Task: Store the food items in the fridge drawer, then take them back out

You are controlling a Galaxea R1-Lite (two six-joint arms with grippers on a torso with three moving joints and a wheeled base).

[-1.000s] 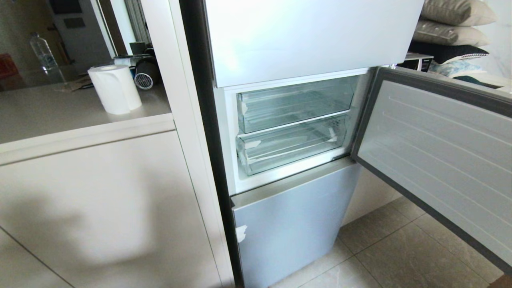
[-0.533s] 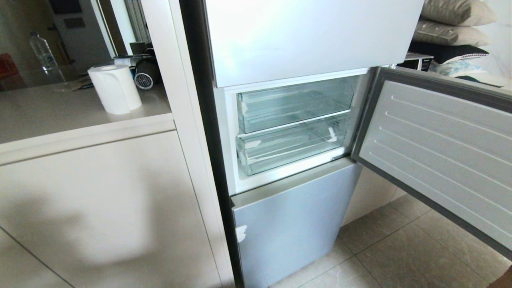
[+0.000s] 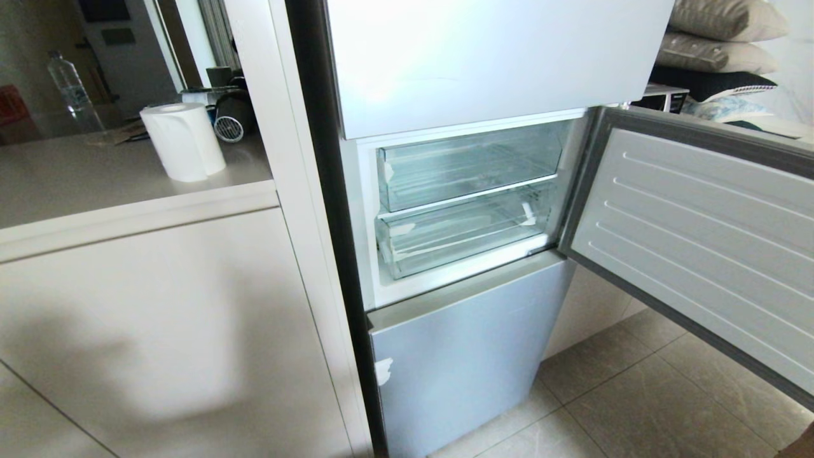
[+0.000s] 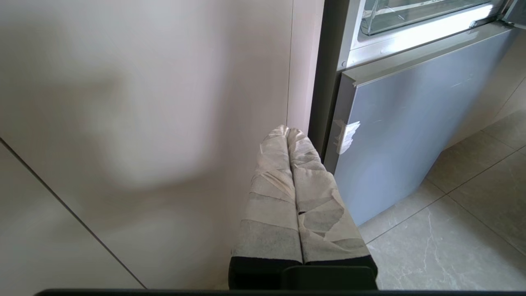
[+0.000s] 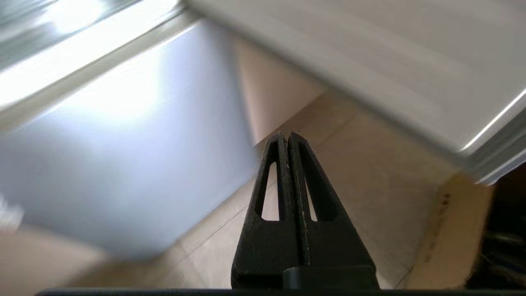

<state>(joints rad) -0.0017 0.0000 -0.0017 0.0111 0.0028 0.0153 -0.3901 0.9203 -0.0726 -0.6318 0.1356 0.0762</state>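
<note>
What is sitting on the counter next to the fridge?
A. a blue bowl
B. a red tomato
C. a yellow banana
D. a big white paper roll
D: a white paper roll stands upright on the counter, left of the fridge.

The open fridge door (image 3: 699,254) runs off the right edge of the head picture. In the right wrist picture, the lower door (image 5: 123,164) looks smeared and fuzzy.
</note>
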